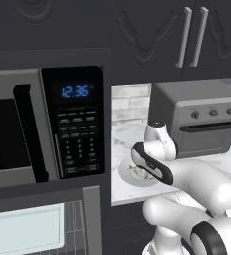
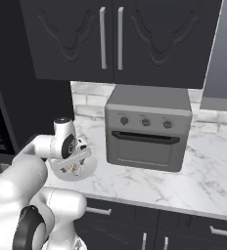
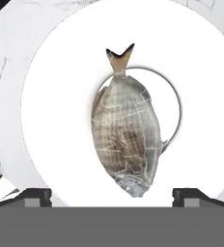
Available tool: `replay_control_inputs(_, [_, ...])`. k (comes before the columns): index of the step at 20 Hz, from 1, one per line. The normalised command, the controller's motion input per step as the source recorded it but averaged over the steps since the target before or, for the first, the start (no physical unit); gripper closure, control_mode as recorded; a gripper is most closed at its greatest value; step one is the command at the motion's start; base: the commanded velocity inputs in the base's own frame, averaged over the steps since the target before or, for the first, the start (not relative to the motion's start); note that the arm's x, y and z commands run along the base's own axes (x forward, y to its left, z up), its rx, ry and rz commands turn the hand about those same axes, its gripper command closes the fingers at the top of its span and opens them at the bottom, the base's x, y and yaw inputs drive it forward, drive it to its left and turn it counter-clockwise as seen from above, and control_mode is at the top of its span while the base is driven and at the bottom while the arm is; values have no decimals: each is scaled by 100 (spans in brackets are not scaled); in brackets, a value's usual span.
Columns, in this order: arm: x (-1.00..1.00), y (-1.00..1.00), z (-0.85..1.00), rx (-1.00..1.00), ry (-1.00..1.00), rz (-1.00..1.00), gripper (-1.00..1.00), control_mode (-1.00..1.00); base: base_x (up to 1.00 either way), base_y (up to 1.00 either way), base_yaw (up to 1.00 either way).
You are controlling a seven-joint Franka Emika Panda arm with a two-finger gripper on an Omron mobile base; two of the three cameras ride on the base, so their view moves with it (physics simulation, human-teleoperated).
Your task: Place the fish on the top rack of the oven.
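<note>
The fish [image 3: 126,132], silvery-grey with a forked tail, lies on a round white plate [image 3: 56,96], its tail toward the top of the hand view. My gripper [image 3: 113,195] hangs open just above it, one fingertip on each side of the head end, not touching. From the base views the hand hovers over the plate [image 2: 89,169] on the marble counter. The oven [image 1: 91,214] is at the lower left, and its top rack [image 1: 75,219] of dark wire carries a pale tray [image 1: 25,230].
A microwave [image 1: 38,129] with a blue clock sits above the oven. A boxy grey toaster oven [image 2: 147,129] stands on the counter [image 2: 203,176] right of the plate. Dark cabinets [image 2: 110,39] hang overhead.
</note>
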Motion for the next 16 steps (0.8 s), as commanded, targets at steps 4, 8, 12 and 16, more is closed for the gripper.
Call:
replay_control_inputs(4, [8, -1, -14, 0, 0, 0, -100, -100, 0, 0, 0])
replay_control_inputs(8, [21, 0, -16, 0, 0, 0, -100, -100, 0, 0, 0])
replay_control_inputs(12, [21, -1, -30, 0, 0, 0, -100, -100, 0, 0, 0])
replay_control_inputs(16, [11, 0, -30, 0, 0, 0, -100, -100, 0, 0, 0])
